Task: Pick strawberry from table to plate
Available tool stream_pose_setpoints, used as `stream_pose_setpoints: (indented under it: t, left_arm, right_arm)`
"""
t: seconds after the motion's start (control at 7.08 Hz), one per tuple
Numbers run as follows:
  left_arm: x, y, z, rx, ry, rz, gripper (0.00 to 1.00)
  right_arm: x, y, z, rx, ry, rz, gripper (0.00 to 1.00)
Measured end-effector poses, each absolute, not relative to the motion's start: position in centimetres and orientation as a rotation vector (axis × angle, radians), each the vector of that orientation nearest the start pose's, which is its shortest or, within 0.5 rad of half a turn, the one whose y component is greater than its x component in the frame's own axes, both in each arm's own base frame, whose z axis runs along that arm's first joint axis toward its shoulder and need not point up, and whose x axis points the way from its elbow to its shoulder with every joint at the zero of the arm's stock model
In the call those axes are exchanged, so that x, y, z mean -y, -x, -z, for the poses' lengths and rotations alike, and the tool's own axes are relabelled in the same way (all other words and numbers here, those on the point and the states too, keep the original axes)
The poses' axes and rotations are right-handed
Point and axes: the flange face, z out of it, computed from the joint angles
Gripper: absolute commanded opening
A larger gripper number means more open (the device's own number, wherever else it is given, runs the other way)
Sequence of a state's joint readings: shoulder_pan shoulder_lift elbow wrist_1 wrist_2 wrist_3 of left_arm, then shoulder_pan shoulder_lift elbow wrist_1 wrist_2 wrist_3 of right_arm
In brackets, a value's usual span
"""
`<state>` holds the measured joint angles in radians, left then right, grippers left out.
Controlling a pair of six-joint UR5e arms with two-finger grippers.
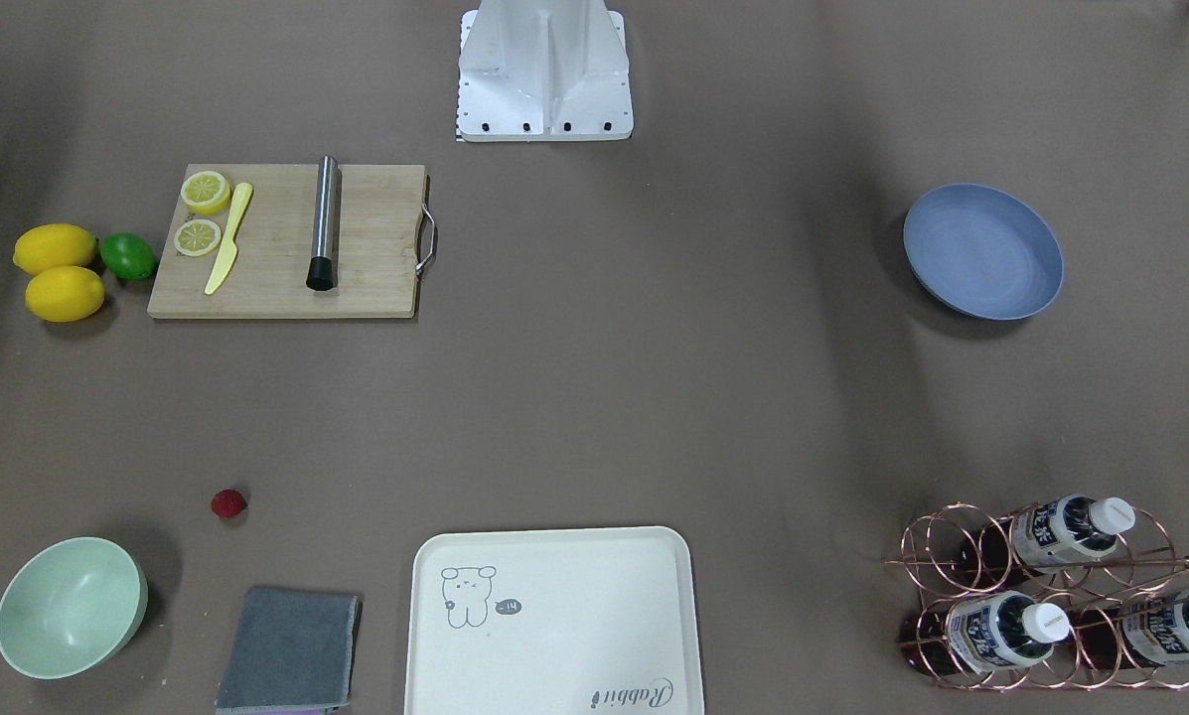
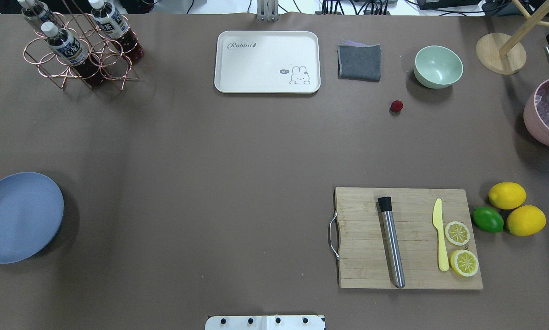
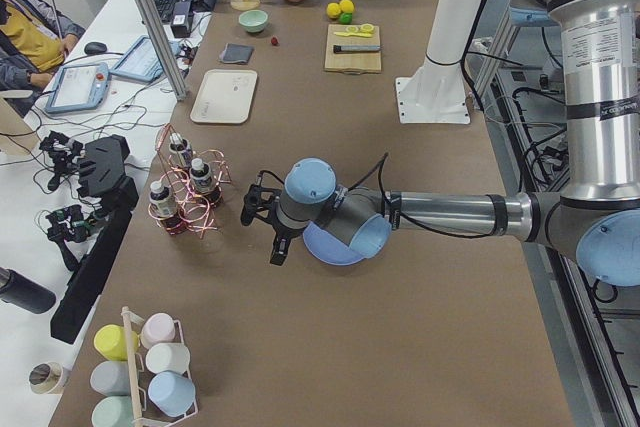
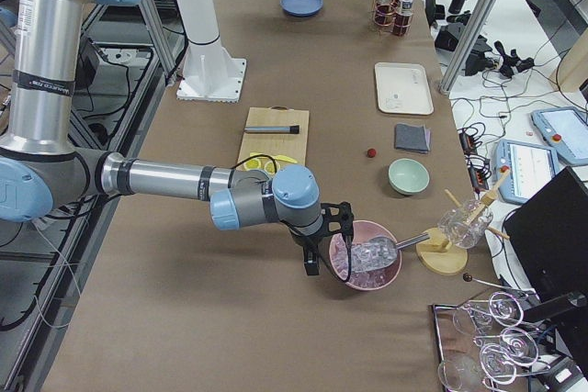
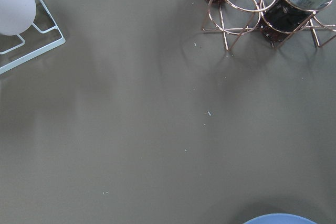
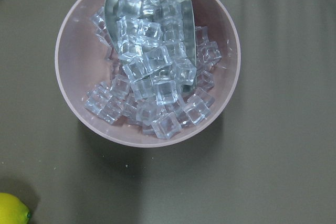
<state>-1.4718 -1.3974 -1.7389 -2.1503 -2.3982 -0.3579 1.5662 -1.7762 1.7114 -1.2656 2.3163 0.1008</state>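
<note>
The strawberry (image 2: 396, 106) is a tiny dark-red berry lying alone on the grey-brown table (image 2: 210, 160), between the pale green bowl and the grey cloth; it also shows as strawberry (image 1: 227, 503). The blue plate (image 2: 19, 216) sits empty at the table's left end, far from the berry. My left gripper (image 3: 262, 232) hovers beside the plate (image 3: 335, 247), near the bottle rack. My right gripper (image 4: 326, 243) hangs over a pink ice bowl, well away from the strawberry (image 4: 371, 151). Both grippers show only in the side views, and both are open.
A wooden cutting board (image 2: 407, 238) carries a steel muddler, a yellow knife and lemon halves, with two lemons and a lime (image 2: 487, 219) beside it. A cream tray (image 2: 267, 62), grey cloth (image 2: 359, 62), green bowl (image 2: 438, 67), copper bottle rack (image 2: 79, 46) and pink ice bowl (image 6: 147, 61) line the table's edges.
</note>
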Motion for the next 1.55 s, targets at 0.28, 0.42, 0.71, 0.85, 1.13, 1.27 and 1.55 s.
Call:
stream_pose_setpoints:
  t: [0.28,0.42,0.71,0.85,1.13,1.27,1.55]
  left_arm:
    - [43.8,0.7,-59.7,-0.959,-0.289,-0.017,0.97]
    - [43.6,0.3,-60.1,-0.966,-0.28,-0.026,0.97]
    - [43.5,-0.3,-60.4,-0.954,-0.281,-0.026,0.98]
    - [43.7,-1.6,-60.6,-0.926,-0.281,-0.041,0.98]
    - [43.6,-5.6,-61.1,-0.858,-0.282,-0.053,0.97]
    - [43.1,-7.9,-61.9,-0.86,-0.262,-0.04,0.96]
    - [41.3,-11.5,-66.0,-0.888,-0.242,-0.042,0.89]
  right_arm:
    - [41.8,-6.4,-65.4,0.753,-0.185,-0.003,1.0]
    - [41.8,-6.4,-65.4,0.753,-0.184,-0.004,1.0]
    - [41.6,-6.3,-65.6,0.757,-0.179,-0.005,1.0]
    - [41.3,-6.3,-65.6,0.764,-0.176,-0.006,1.0]
    - [41.0,-6.2,-65.7,0.775,-0.17,-0.006,1.0]
    - [41.0,-6.1,-65.6,0.785,-0.171,-0.003,1.0]
    - [41.0,-5.7,-65.1,0.819,-0.17,0.006,1.0]
